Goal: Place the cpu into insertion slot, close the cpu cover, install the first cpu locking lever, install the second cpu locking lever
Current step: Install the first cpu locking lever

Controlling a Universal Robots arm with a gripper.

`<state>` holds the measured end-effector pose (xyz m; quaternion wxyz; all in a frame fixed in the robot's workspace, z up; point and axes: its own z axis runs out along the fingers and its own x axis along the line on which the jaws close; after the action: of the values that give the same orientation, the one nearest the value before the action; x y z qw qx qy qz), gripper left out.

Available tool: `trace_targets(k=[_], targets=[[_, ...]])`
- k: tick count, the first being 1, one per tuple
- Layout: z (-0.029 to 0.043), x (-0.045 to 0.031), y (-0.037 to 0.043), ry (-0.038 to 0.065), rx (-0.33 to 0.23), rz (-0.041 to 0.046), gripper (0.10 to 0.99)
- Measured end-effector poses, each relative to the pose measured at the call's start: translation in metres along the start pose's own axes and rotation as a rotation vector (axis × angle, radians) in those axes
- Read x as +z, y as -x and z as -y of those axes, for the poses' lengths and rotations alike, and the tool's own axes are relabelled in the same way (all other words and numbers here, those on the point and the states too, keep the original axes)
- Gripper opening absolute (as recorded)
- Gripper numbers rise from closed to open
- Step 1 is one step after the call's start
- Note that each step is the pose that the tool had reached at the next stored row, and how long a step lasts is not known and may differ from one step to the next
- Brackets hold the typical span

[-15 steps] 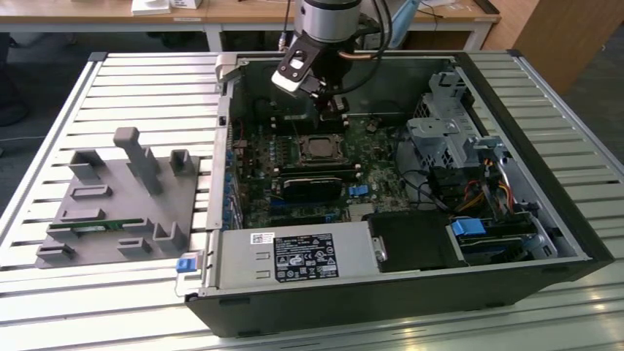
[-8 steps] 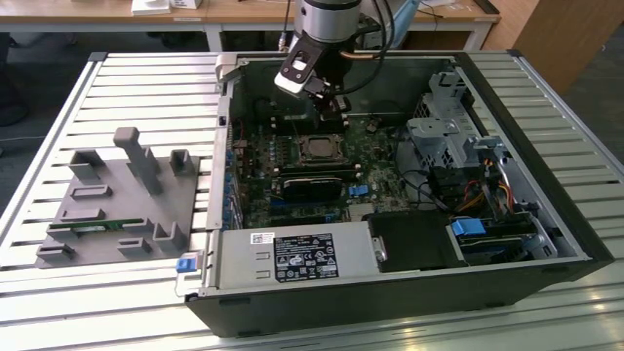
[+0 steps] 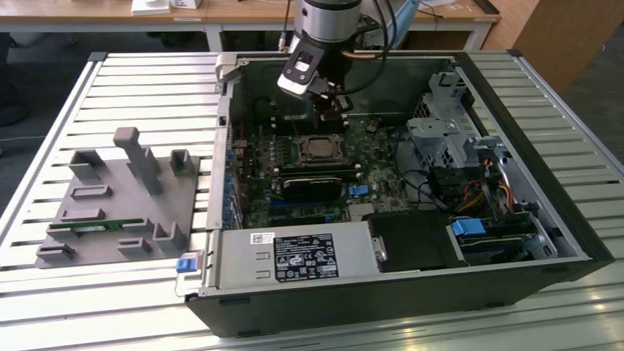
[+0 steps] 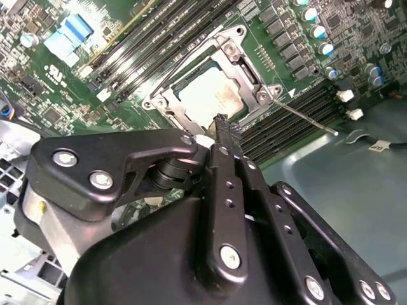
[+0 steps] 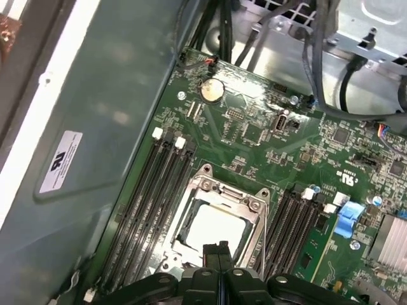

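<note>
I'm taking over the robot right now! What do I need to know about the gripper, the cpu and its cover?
Gripper: shut, with nothing between the fingers. Its tips are at the socket's edge, inside the open computer case. I cannot tell if they touch.
Cpu: lying flat in the socket.
Cpu cover: down over the cpu, its frame around the metal top.
Done: cpu placed; the cover looks closed.
Left: the locking levers. One thin lever sticks out free beside the socket. I cannot tell the state of the other.
</note>
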<state>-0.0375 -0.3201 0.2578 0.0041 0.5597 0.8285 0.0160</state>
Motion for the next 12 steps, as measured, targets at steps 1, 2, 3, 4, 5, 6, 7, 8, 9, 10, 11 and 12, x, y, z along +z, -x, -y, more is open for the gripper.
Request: trace_targets(k=[1,2,3,4,5,6,7,8,9,10,11,12], targets=[[0.0000,0.0000,0.0000,0.000,-0.008,-0.0002,0.106],[0.0000,0.0000,0.0000,0.000,-0.015,-0.0005,0.106],[0.0000,0.0000,0.0000,0.000,-0.022,-0.0007,0.106],[0.0000,0.0000,0.0000,0.000,-0.029,-0.0009,0.106],[0.0000,0.0000,0.0000,0.000,-0.035,-0.0011,0.106],[0.0000,0.0000,0.0000,0.000,-0.042,-0.0013,0.106],[0.0000,0.0000,0.0000,-0.001,-0.048,-0.0015,0.106],[0.0000,0.0000,0.0000,-0.001,-0.054,-0.0017,0.106],[0.0000,0.0000,0.0000,-0.001,-0.060,-0.0018,0.106],[0.0000,0.0000,0.0000,-0.001,-0.066,-0.0020,0.106],[0.0000,0.0000,0.0000,-0.001,-0.072,-0.0023,0.106],[0.0000,0.0000,0.0000,-0.001,-0.077,-0.0024,0.106]])
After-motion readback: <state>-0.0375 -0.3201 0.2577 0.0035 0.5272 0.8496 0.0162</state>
